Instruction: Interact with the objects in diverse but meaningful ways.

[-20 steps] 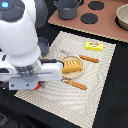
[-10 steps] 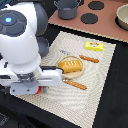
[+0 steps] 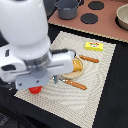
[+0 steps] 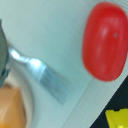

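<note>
A red tomato [image 3: 35,90] lies at the near corner of the beige placemat [image 3: 100,85], right under my gripper [image 3: 37,83]. The arm's white body hides the fingers, so their state does not show. In the wrist view the tomato [image 4: 105,41] lies flat on the mat with nothing touching it, and a yellow cheese wedge [image 4: 118,120] peeks in beyond the mat's edge. The golden bread loaf [image 3: 77,65] rests on a plate mid-mat. A yellow butter block [image 3: 94,46] sits at the mat's far side. The grey saucepan [image 3: 67,8] stands on the stove board.
Two wooden-handled utensils [image 3: 75,84] [image 3: 89,58] flank the plate; the fork's metal end [image 4: 46,76] lies close to the tomato. The pink stove board [image 3: 107,25] with black burners [image 3: 90,18] runs along the back. A bowl [image 3: 122,16] sits at the exterior view's far right.
The arm has shifted slightly toward the exterior view's right and higher, and the tomato now peeks out beneath the hand. The tomato has been set down on the mat; nothing else there has moved.
</note>
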